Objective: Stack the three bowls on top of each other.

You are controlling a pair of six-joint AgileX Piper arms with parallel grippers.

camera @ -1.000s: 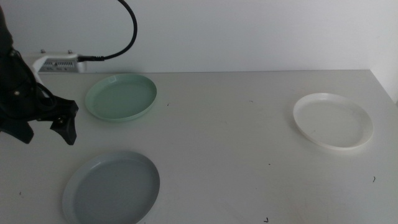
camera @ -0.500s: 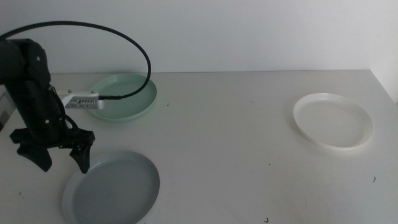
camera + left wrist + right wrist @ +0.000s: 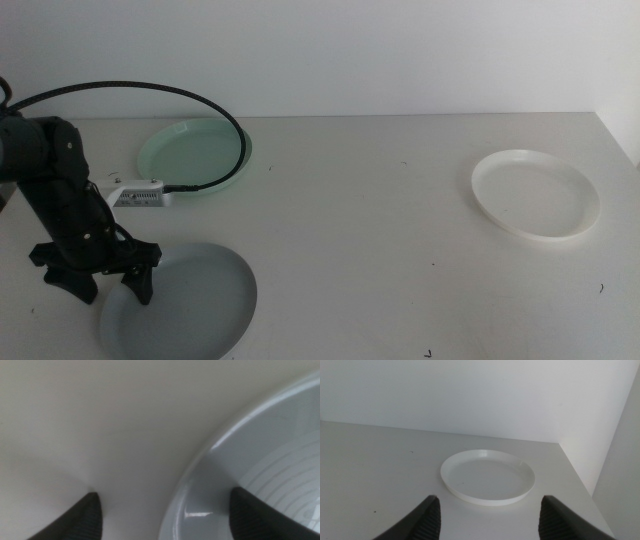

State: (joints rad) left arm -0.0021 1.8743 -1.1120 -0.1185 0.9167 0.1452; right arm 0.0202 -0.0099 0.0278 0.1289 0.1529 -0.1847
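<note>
Left gripper (image 3: 98, 290): low at the table's front-left corner, jaws spread wide across the left rim of the grey-blue bowl (image 3: 190, 305), one jaw inside the rim, the other outside on the tabletop; nothing clamped.
Grey-blue bowl: flat on the table (image 3: 370, 210), close to the front edge.
Mint green bowl (image 3: 200, 155): back-left, near the far edge, partly crossed by the arm's cable (image 3: 150, 92); apart from the grey-blue bowl.
White bowl (image 3: 535, 193): right side, near the right edge, well apart from the other two.
Right gripper (image 3: 487, 515): jaws wide apart, holding nothing, facing the white bowl (image 3: 487, 476) from a distance.
Open room: broad bare tabletop between left bowls and white bowl.
</note>
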